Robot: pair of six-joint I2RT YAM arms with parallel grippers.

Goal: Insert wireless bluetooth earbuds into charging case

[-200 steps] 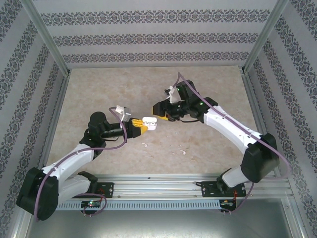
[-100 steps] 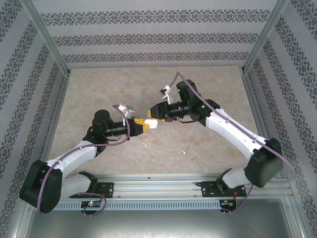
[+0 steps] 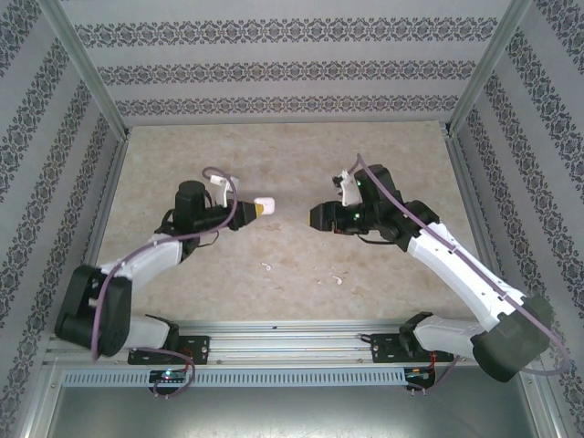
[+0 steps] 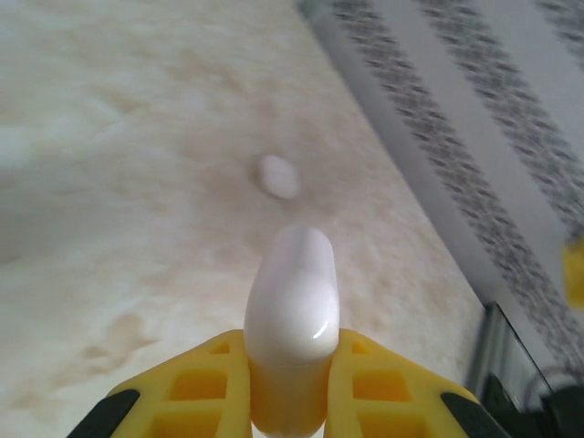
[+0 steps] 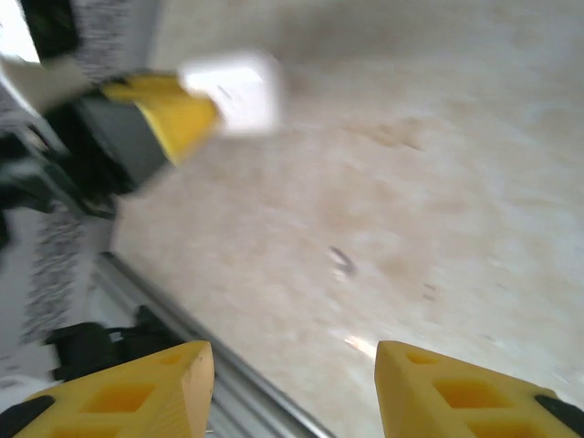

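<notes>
The case is white, rounded and glossy. Its rear end is clamped between the left gripper's fingers, and the rest sticks out past their tips, off the table. Two earbuds, tiny white bits, lie loose on the table. One earbud is on the base side of the left gripper. The other earbud is on the base side of the right gripper.

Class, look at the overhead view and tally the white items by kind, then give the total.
White charging case: 1
Loose white earbuds: 2
Total: 3
</notes>
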